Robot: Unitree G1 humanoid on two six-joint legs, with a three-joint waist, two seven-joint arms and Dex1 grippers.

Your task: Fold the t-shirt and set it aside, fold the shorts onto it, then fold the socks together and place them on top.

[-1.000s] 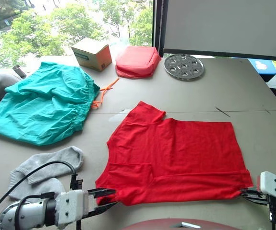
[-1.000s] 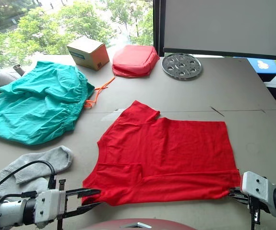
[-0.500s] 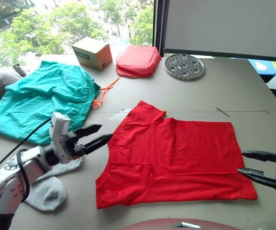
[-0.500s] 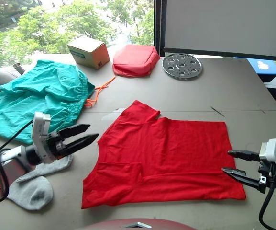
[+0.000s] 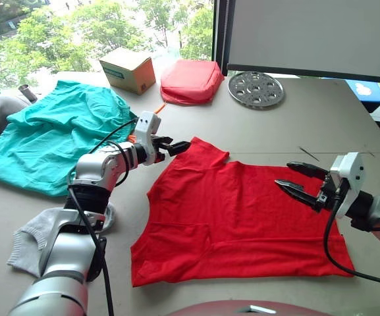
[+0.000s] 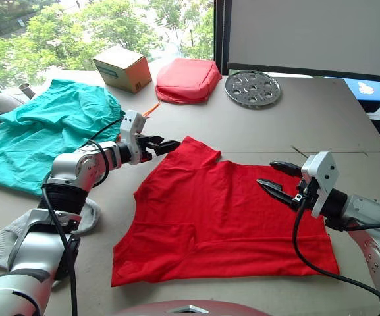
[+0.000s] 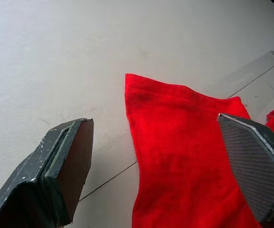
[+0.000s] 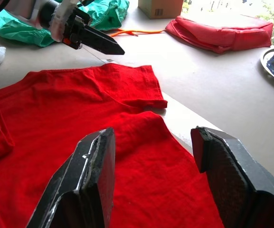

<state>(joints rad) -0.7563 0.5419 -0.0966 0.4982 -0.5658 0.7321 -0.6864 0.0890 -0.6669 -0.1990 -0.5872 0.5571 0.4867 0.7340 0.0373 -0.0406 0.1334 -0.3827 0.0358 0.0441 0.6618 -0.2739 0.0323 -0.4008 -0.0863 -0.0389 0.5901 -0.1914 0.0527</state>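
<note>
Both end effectors now over t-shirt [image 5: 242, 217]

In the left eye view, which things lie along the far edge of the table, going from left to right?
Cardboard box → red padded pouch → round metal plate with holes.

Plain red t-shirt [image 5: 242, 217], teal shorts [image 5: 51, 141], grey socks [image 5: 35, 237].

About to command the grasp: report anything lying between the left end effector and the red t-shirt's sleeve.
Nothing visible does. The left end effector is open, with bare table and the t-shirt sleeve directly between its fingers.
</note>
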